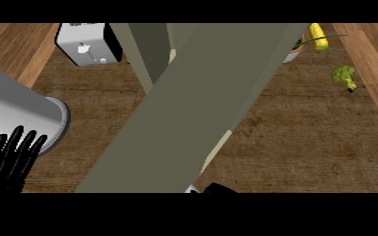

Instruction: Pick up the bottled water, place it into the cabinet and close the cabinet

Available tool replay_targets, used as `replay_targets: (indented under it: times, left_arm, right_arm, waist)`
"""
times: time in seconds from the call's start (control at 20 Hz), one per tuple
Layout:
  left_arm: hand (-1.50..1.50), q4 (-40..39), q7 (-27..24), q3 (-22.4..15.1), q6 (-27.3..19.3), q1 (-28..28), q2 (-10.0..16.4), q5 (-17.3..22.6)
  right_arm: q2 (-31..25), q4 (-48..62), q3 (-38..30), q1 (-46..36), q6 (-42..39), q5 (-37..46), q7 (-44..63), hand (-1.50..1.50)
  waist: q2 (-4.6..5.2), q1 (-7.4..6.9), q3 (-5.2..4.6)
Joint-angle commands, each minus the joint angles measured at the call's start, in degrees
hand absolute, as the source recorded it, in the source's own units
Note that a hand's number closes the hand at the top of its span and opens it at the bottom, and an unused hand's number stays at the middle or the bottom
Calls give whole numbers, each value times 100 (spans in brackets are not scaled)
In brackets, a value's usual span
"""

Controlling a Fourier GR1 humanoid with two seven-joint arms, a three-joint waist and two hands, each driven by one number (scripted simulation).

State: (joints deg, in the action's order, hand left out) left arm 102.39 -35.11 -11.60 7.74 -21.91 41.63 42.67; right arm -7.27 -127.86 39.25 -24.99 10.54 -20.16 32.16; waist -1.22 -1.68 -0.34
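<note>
Right hand [220, 188] barely makes the shot, folks: a black sliver at the near edge, just under the big olive cabinet door [199, 105]. Whether it is released or clenched cannot be told from here. A small white scrap [193, 190] shows just beside it, too little to name.

Left hand [18, 152] rests at the near left edge, fingers straight up and released, holding nothing, well apart from the door.

And the bottled water? Nowhere in sight. The door slants across the whole middle of the view and hides whatever lies behind it, so it cannot be told whether the bottle is inside the cabinet or in the right hand.

By the look of it, the step in hand is around that door: either the bottle goes in or the panel swings shut. To do it well, the robot would want the bottle standing fully inside, clear of the door's path, before any push. Then a flat contact on the panel's face near its free edge, following the swing through rather than jabbing at it, looks the tidy way. The left hand is best kept where it is, out of the arc.

Far left on the wooden desk [295, 135] a toaster [88, 45] stands; far right, corn [317, 34] and broccoli [343, 75] lie well away from the action.
</note>
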Motion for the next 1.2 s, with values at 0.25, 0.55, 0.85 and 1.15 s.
replay_targets:
  times: [0.25, 0.55, 0.85, 1.15]
  left_arm:
    - [-150, 682, 389, 370, 1, -242, 296, 298]
    - [-150, 610, 425, 614, 58, -165, 152, 297]
    - [-150, 636, 401, 838, 306, -510, 197, 342]
    - [-150, 1102, 729, 1195, 338, -855, 158, 420]
  right_arm:
    - [716, 1818, 886, -2093, 2598, 193, -310, 150]
    - [724, 3128, 214, -3153, 2521, -1377, -1216, 150]
    - [726, 3498, -183, -3344, 332, -2283, -598, 150]
    - [726, 4747, -716, -2968, -865, -2286, -1228, 150]
  waist:
    - [97, -155, 22]
    - [154, -114, 27]
    - [159, -25, 28]
    - [137, 54, 34]
